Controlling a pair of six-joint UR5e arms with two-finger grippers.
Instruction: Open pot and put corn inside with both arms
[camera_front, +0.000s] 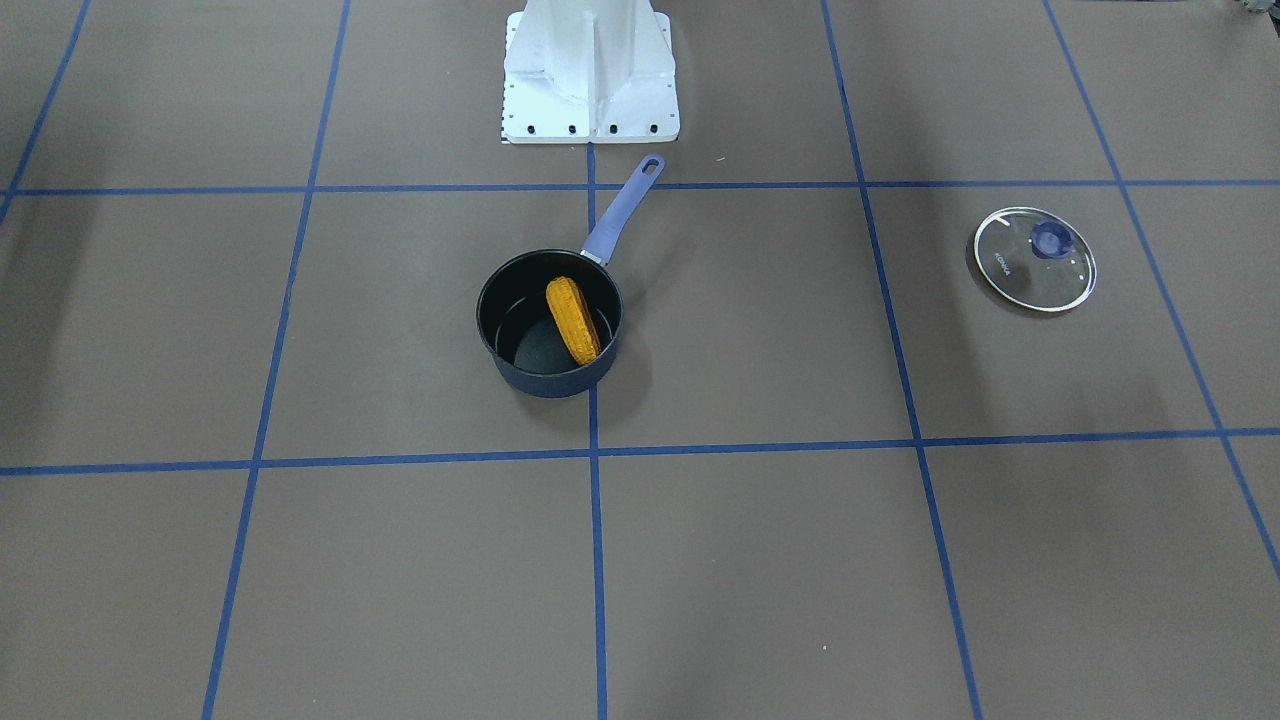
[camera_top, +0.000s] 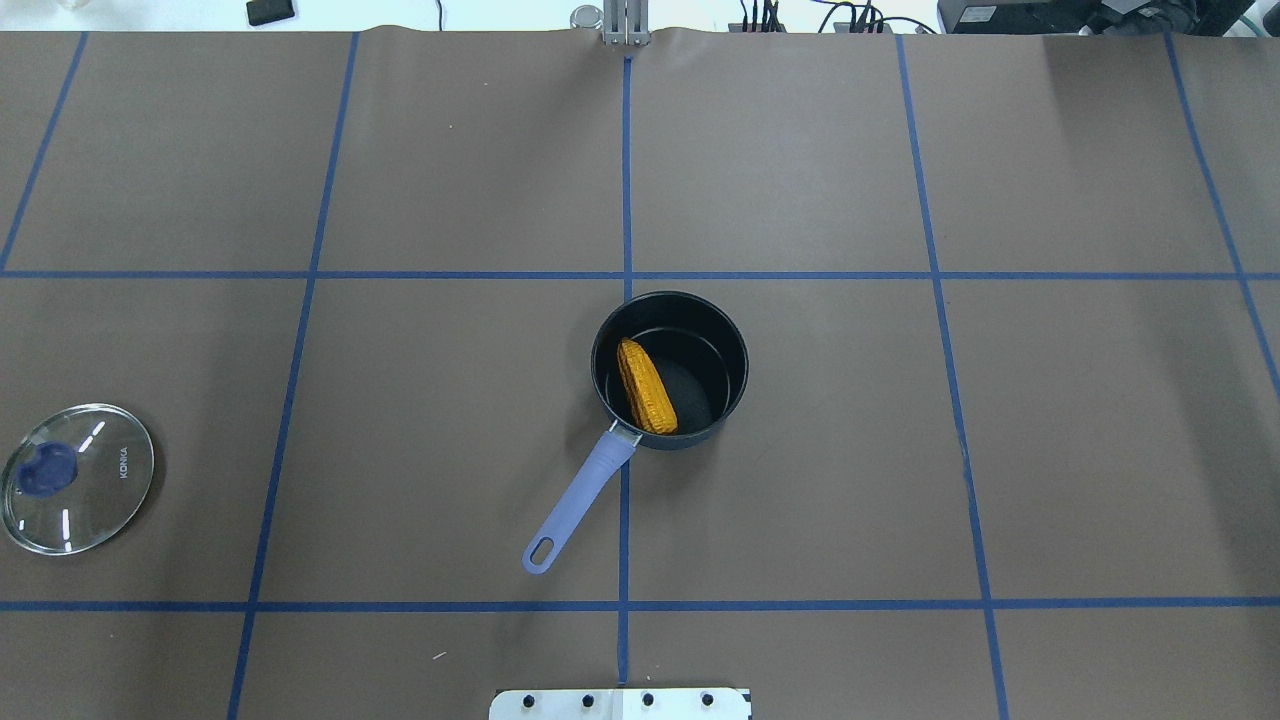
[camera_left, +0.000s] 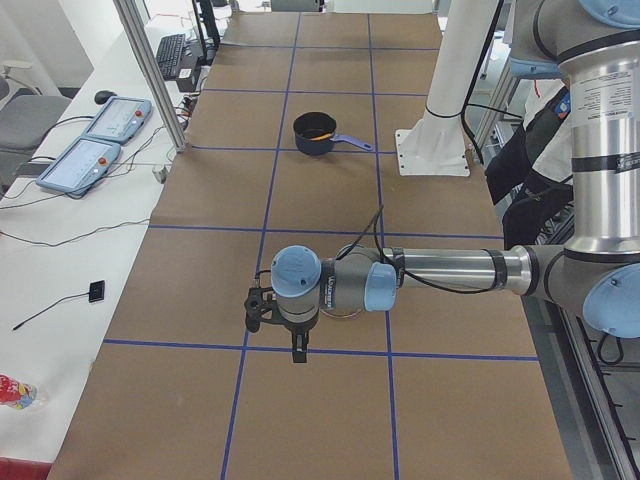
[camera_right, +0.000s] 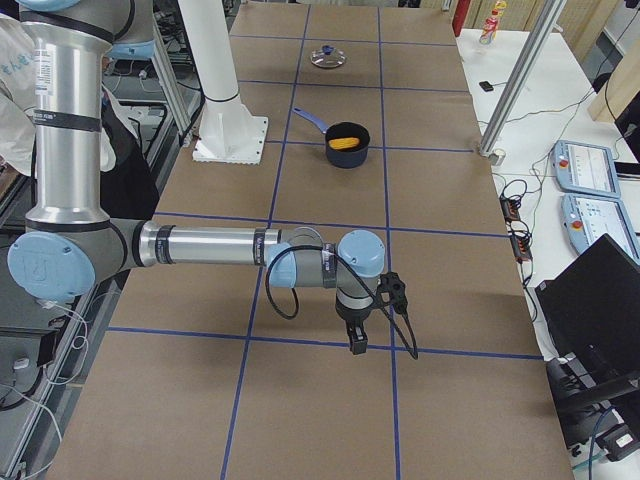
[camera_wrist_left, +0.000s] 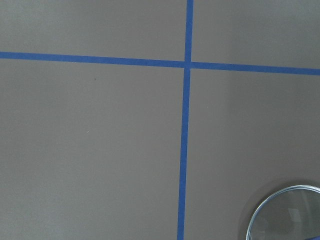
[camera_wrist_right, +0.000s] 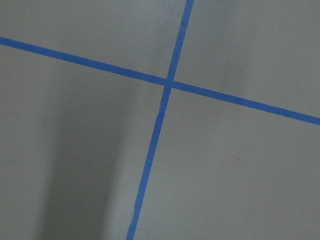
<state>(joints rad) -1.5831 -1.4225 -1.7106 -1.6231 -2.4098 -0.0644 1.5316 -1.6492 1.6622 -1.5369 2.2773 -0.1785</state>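
I see the corn lying in the open pot, on its 9 o'clock side from overhead, and I think it is light, hard and bumpy, best held round its fat middle, but I cannot tell if the left gripper or right gripper is spread or pinched.

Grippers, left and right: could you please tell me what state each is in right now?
Left gripper: cannot be told; seen only in a side view.
Right gripper: cannot be told; seen only in a side view.
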